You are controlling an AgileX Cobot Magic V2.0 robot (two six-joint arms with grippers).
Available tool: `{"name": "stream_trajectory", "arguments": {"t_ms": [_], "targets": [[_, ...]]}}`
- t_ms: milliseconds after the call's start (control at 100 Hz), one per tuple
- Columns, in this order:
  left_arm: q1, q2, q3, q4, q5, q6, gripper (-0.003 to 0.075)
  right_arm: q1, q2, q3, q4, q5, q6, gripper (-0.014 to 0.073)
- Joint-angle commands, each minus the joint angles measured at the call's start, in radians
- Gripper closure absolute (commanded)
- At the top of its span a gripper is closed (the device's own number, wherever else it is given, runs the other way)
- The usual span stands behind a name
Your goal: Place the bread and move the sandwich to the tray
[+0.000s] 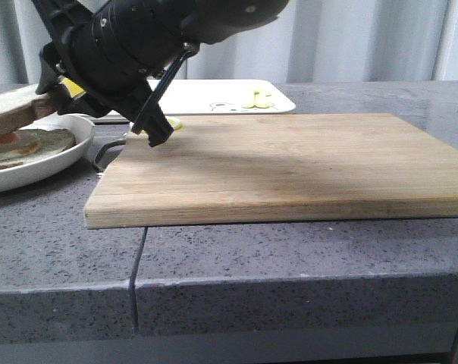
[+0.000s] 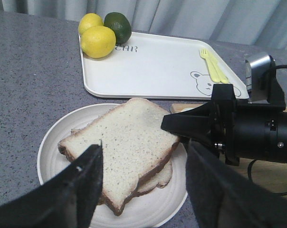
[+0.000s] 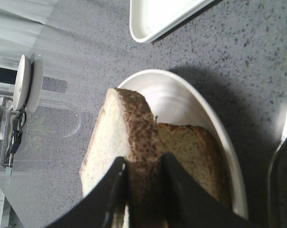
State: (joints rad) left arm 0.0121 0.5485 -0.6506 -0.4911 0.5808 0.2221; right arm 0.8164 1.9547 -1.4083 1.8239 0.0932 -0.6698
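The bread (image 2: 124,137) is a brown-crusted speckled slice gripped at one edge by my right gripper (image 3: 143,164). It is held tilted over the round white dish (image 2: 53,152). Under it lies the paler slice (image 3: 191,147); a bit of orange egg (image 1: 1,140) shows in the front view. The bread (image 1: 13,102) is raised slightly above that slice on the gripper's side. My left gripper (image 2: 143,149) is open and empty above the dish, its jaws well above the bread. The white bear tray (image 2: 153,66) lies just beyond the dish.
A wooden cutting board (image 1: 290,163) lies right of the dish, under the right arm. The tray holds two lemons (image 2: 98,40), a lime (image 2: 119,26) and a yellow fork (image 2: 212,64). A dark utensil (image 1: 108,148) sits between the dish and the board.
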Motion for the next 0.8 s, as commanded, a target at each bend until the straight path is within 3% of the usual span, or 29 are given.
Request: {"name": "stream_trajectory", "arguments": {"t_ms": [0, 110, 380, 790], "targets": [[0.002, 0.008, -0.035, -0.023, -0.069, -0.001, 0.0351, -0.001, -0.059, -0.037, 0.036, 0.01, -0.024, 0.0386], [0.002, 0.008, -0.035, -0.023, -0.069, -0.001, 0.0351, -0.001, -0.059, -0.037, 0.022, 0.01, -0.041, 0.0363], [0.002, 0.008, -0.035, -0.023, -0.069, -0.001, 0.0351, -0.001, -0.059, -0.037, 0.021, 0.01, -0.055, 0.0153], [0.002, 0.008, -0.035, -0.023, -0.069, -0.001, 0.0351, -0.01, -0.099, -0.037, 0.018, -0.058, -0.103, 0.0146]]}}
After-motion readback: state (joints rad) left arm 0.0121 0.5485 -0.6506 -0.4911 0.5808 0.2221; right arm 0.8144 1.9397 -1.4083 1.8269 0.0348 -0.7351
